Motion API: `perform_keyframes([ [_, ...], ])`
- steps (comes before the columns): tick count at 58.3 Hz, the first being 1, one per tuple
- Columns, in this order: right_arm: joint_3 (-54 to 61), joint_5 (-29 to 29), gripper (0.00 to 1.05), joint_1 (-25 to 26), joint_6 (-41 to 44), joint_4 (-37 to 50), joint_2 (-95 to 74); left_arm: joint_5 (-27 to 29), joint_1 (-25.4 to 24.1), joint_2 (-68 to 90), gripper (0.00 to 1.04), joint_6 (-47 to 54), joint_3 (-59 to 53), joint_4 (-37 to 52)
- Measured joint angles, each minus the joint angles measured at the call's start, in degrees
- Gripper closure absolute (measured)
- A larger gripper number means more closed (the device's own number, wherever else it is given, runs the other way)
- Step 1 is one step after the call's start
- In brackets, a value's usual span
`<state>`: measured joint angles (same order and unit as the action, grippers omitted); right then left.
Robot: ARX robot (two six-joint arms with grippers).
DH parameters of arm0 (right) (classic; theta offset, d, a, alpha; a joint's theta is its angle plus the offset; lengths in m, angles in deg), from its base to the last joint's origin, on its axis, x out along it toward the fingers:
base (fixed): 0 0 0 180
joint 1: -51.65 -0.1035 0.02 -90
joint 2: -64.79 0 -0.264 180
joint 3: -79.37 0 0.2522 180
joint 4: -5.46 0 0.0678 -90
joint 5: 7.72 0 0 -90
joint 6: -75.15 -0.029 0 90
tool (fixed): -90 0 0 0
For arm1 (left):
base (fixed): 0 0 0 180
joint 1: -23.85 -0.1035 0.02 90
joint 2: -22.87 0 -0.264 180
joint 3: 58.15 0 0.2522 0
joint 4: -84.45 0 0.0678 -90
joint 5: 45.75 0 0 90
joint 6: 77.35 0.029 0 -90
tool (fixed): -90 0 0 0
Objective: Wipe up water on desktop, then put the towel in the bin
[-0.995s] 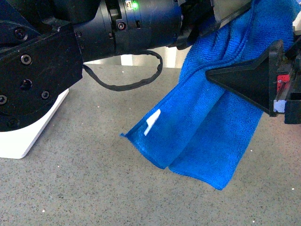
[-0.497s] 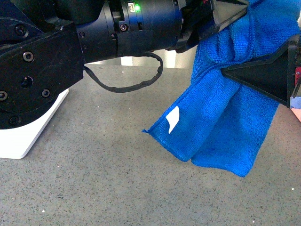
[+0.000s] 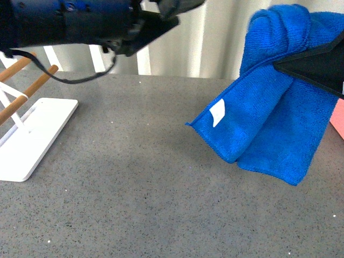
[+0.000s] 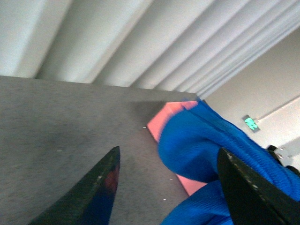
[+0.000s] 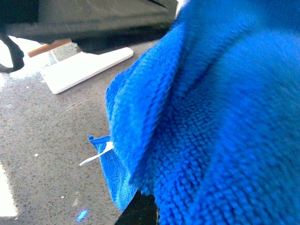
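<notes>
The bright blue towel (image 3: pixel 263 123) hangs folded in the air at the right, above the speckled grey desktop (image 3: pixel 134 188), with its white tag (image 3: pixel 217 112) facing me. My right gripper (image 3: pixel 294 63) is shut on the towel's upper part; one black finger shows. In the right wrist view the towel (image 5: pixel 211 117) fills the right of the picture and hides most of the jaws. My left gripper (image 4: pixel 168 187) is open and empty, its fingers (image 4: pixel 101 187) apart, with the towel (image 4: pixel 201 150) just beyond them. The salmon-pink bin (image 4: pixel 165 123) shows behind the towel; its corner sits at the right edge (image 3: pixel 338 119).
A white flat-based rack (image 3: pixel 37 134) with wooden rods stands on the desktop at the left; it also shows in the right wrist view (image 5: pixel 79 68). My left arm (image 3: pixel 80 21) crosses the top left. A pleated white curtain hangs behind the desk.
The towel has moved right with my right gripper. My left arm has moved back, uncovering the rack.
</notes>
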<state>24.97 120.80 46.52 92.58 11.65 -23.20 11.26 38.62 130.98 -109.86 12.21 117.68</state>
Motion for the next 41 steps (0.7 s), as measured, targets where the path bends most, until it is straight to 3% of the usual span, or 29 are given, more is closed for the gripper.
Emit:
perform_keyframes([
  [6, 0.0, -0.13, 1.0, 0.72, 0.22, -0.04, 0.0, -2.19, -6.58, -4.28, 0.17, 5.18, -0.85, -8.13],
  [11, 0.0, -0.24, 1.0, 1.14, 0.37, -0.04, 0.0, -3.85, -11.15, -7.56, 0.05, 9.16, -2.36, -12.09],
  [19, -0.02, -1.16, 1.0, 2.34, 0.66, -0.07, -0.17, -7.45, -19.08, -13.18, 0.07, 13.64, -5.92, -17.92],
  [35, -0.04, -3.19, 1.0, 3.93, 1.27, -0.09, -1.99, -17.35, -34.45, -28.94, 0.07, 19.06, -19.19, -19.37],
  [41, -0.04, -3.69, 1.0, 4.33, 1.42, -0.07, -2.29, -17.18, -38.16, -31.87, 0.08, 21.27, -22.53, -20.28],
])
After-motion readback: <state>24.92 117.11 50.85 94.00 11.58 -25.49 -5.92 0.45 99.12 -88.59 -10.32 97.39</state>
